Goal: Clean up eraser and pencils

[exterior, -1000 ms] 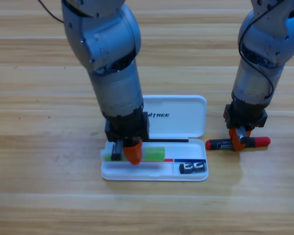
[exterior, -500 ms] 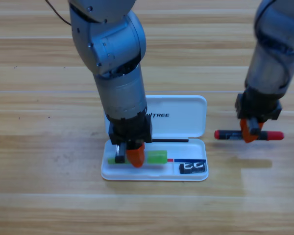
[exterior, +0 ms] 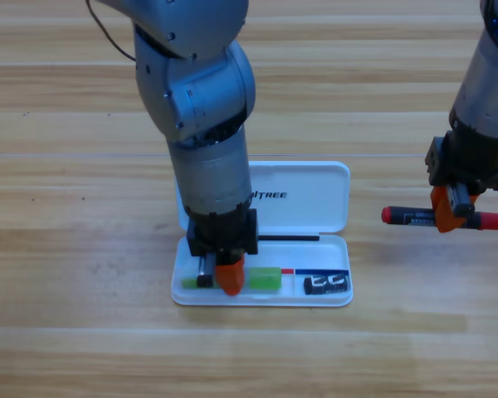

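The green pencil is gripped in the white case by the left claw, the red pencil by the right claw.

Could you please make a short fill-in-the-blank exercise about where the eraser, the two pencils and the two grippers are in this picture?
1. The eraser lies in the ____ end of the white case's tray.
2. The left gripper is down on the ____ pencil in the tray.
3. The red pencil is held by the ____ gripper.
4. The case's lid is ____.

Missing words: right; green; right; open
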Motion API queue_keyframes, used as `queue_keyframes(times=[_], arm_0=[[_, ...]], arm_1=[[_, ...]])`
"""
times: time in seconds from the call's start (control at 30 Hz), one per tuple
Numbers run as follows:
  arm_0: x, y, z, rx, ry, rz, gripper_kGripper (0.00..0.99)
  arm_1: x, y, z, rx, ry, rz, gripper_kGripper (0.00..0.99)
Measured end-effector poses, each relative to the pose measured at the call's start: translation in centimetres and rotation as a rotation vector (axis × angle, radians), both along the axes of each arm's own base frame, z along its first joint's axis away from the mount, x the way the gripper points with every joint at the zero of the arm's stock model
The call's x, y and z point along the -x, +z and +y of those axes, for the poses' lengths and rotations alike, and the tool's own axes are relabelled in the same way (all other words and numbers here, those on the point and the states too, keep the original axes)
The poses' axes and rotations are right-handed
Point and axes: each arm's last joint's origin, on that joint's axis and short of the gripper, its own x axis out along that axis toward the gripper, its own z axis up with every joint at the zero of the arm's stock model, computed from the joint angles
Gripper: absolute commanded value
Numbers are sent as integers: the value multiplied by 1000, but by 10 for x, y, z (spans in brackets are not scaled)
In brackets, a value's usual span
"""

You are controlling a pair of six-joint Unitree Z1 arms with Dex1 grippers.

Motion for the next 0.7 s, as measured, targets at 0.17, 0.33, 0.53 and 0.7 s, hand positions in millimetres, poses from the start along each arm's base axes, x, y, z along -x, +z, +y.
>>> queue_keyframes(times=[0.17,0.33,0.53,0.7], arm_0=[[0,0,0,1,0,-1,0],[-1,2,-1,6,0,-5,44],[-2,6,-3,12,0,-10,989],[-1,6,-2,5,3,-3,990]], arm_1=[[7,2,7,6,-1,11,0],[11,7,15,-6,6,-1,0],[19,12,25,-15,18,-7,0],[23,13,31,-19,31,-10,0]])
